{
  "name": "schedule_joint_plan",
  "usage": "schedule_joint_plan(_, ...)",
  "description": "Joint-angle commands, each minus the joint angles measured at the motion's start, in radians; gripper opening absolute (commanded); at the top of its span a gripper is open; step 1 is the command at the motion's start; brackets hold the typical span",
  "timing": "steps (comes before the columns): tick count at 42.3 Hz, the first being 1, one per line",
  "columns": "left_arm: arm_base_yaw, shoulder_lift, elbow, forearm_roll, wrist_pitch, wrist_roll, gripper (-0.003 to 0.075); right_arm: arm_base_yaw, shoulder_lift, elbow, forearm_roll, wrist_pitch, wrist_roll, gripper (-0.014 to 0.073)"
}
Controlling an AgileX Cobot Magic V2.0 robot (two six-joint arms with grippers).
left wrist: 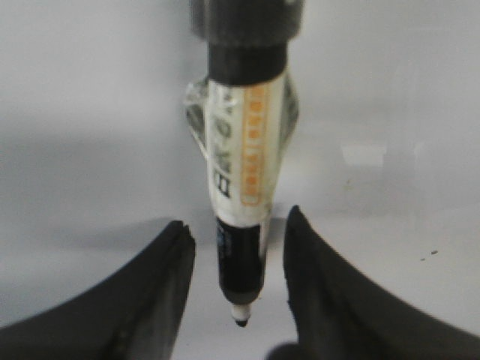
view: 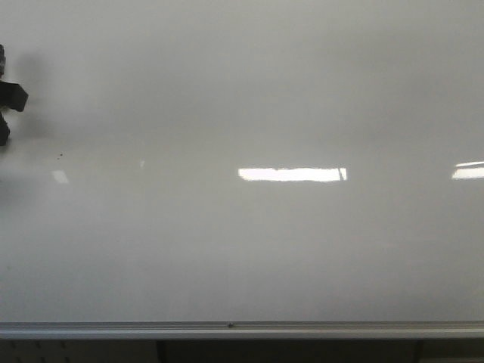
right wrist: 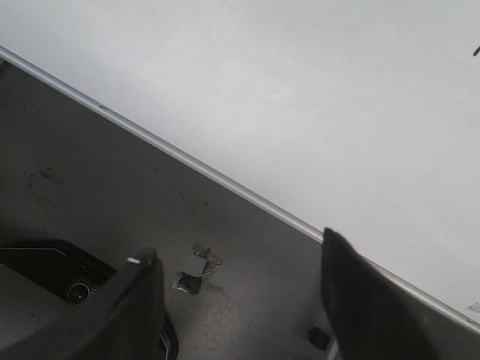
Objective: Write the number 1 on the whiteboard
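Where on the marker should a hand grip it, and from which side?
Grip the marker on its labelled white barrel, closing across from both sides, with the tip pointing out past the fingers of the left hand. The barrel is straight and round; the tip must stay free.

Left gripper (left wrist: 238,259) over whiteboard (left wrist: 90,112), black fingers (left wrist: 161,292) spread either side of marker (left wrist: 241,161). Marker body white with orange stripe and dark print (print blurred, unreadable), clear tape bunched around barrel. Dark lower section tapers to pale nib with black tip. Small gap shows between marker and each finger, no visible contact. Board glossy pale grey, soft reflections; tiny dark specks (left wrist: 433,255) beside one finger.
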Motion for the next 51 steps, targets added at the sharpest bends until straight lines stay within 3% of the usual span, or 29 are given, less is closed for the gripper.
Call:
schedule_joint_plan(1,0.003,-0.032,-0.030,0.000,-0.052,-0.010,0.0417,-0.009,-0.009,-0.024,0.003,-0.057,0.001,0.0481)
schedule_joint_plan(8,0.003,-0.045,-0.030,0.000,-0.021,-0.010,0.0435,-0.009,-0.009,-0.024,0.003,-0.057,0.001,0.0481)
schedule_joint_plan(16,0.003,-0.141,-0.030,0.005,0.109,-0.010,0.0421,-0.009,-0.022,-0.025,-0.005,-0.043,0.034,0.0481)
schedule_joint_plan(30,0.003,-0.474,-0.030,0.002,0.347,0.002,0.0420,-0.009,-0.119,-0.025,-0.183,0.036,0.375,0.0481)
schedule_joint_plan(39,0.003,-0.693,-0.017,-0.004,0.498,0.013,0.0420,-0.009,-0.246,0.015,-0.189,0.015,0.386,0.0481)
schedule_joint_plan(51,0.003,-0.943,0.068,-0.004,0.537,0.015,0.0421,-0.009,-0.405,0.117,-0.212,-0.022,0.386,0.0481)
